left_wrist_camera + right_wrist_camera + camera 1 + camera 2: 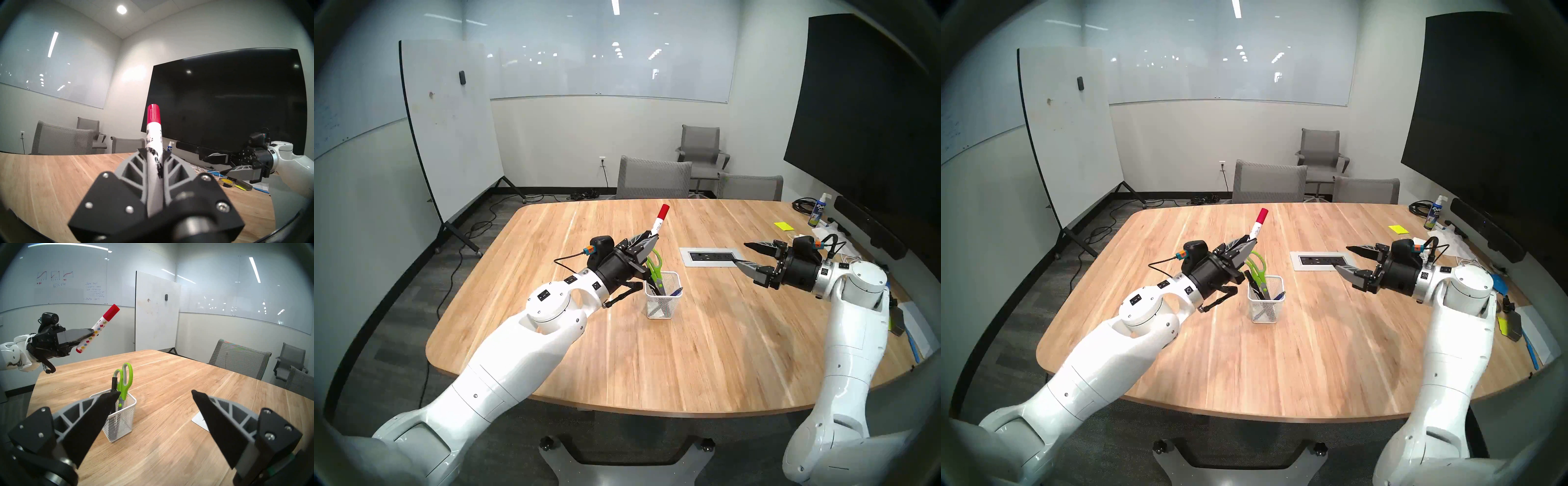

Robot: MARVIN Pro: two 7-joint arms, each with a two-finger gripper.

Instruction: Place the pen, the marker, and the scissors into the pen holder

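We pinched the white marker [657,223] in our left gripper [648,241] above the pen holder [663,295], red cap up, ready to drop in; our right gripper [742,256] stood spread.

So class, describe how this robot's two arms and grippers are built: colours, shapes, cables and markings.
Both arms are glossy white rounded shells ending in black wrist housings. The left gripper and right gripper each have two grey ribbed triangular fingers with black pads. A black camera with an orange-and-blue plug and a thin black cable sits on each wrist.
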